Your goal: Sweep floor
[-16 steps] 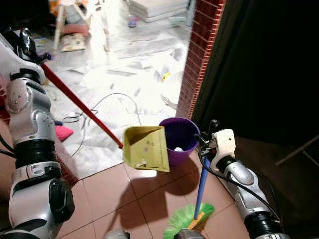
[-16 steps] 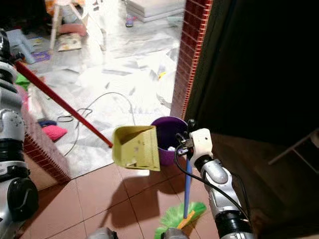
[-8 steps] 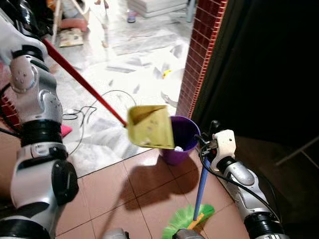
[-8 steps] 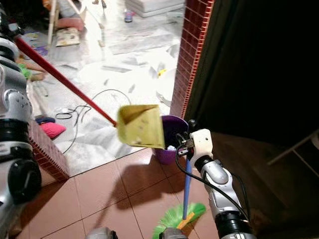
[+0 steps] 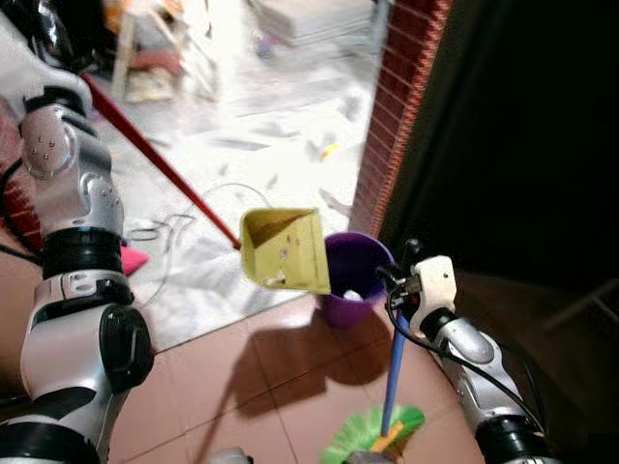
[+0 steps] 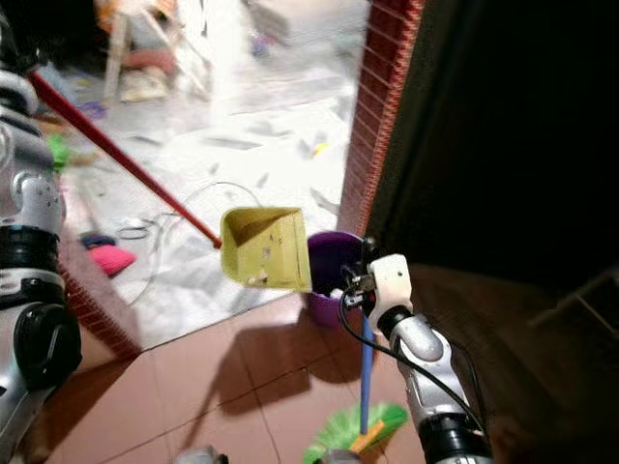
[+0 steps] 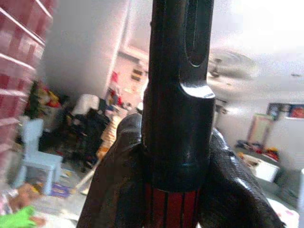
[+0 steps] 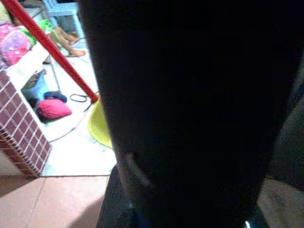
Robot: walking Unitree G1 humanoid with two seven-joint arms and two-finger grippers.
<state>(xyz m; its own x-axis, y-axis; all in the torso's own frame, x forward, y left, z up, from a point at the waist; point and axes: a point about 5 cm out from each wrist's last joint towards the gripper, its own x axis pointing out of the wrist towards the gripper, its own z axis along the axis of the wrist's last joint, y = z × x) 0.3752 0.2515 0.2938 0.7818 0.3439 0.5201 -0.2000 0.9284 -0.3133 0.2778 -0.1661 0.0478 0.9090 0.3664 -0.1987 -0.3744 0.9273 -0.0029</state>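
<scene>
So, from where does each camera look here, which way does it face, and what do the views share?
Left eye view: on the head, looking forward and down at the yellow dustpan beside the purple bin; both silver arms show.
Right eye view: same head, same scene; the right hand holds the blue broom handle.
Left wrist view: along the left hand, closed on the dustpan's red handle, facing a room.
Right wrist view: along its dark fingers, toward the floor.
Shared: dustpan and red handle appear in the eye and right wrist views.
</scene>
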